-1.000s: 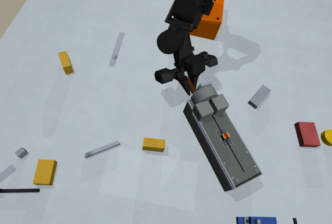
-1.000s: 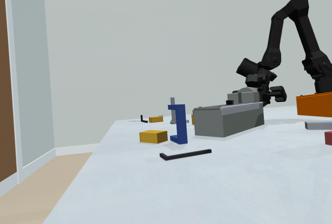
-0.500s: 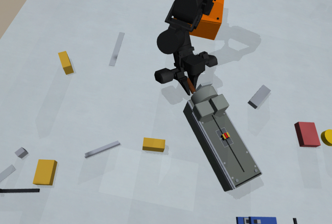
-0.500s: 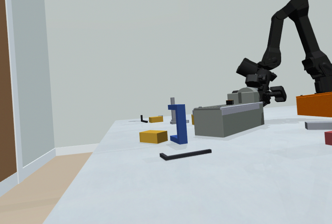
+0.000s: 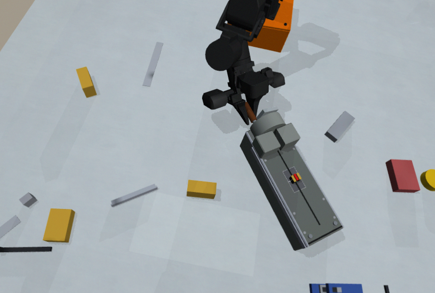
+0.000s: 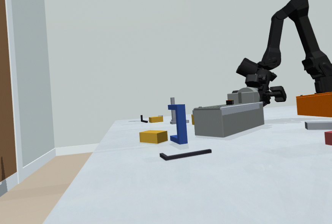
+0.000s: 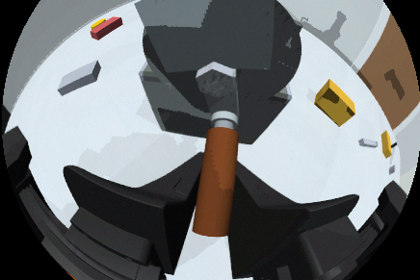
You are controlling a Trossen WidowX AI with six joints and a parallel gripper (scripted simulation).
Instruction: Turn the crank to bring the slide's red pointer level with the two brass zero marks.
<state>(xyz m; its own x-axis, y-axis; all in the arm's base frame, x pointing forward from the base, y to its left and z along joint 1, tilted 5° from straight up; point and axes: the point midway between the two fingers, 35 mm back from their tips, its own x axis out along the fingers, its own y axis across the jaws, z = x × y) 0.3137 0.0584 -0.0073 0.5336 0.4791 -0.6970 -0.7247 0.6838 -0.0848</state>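
Observation:
A long grey machine (image 5: 309,209) (image 6: 228,120) lies slantwise on the table, with a round grey crank disc (image 5: 267,121) (image 7: 218,40) at its near end. A brown crank handle (image 5: 249,110) (image 7: 215,181) sticks out from the disc. My gripper (image 5: 249,113) (image 7: 214,160) is shut on this handle. On the machine's top a slot runs lengthwise, and the slide's red pointer (image 5: 295,177) sits between two brass marks (image 5: 291,178) (image 5: 299,175), about level with them. In the exterior view the slide (image 6: 229,102) shows only as a small dark block with a red top.
An orange block (image 5: 277,30) (image 6: 313,104) holds the arm's base. Yellow blocks (image 5: 201,188) (image 5: 85,81) (image 5: 58,225), grey bars (image 5: 339,126) (image 5: 133,194) (image 5: 153,63), a red block (image 5: 402,175), a blue bracket (image 6: 179,123) and a black L-bar (image 6: 185,154) lie scattered on the table.

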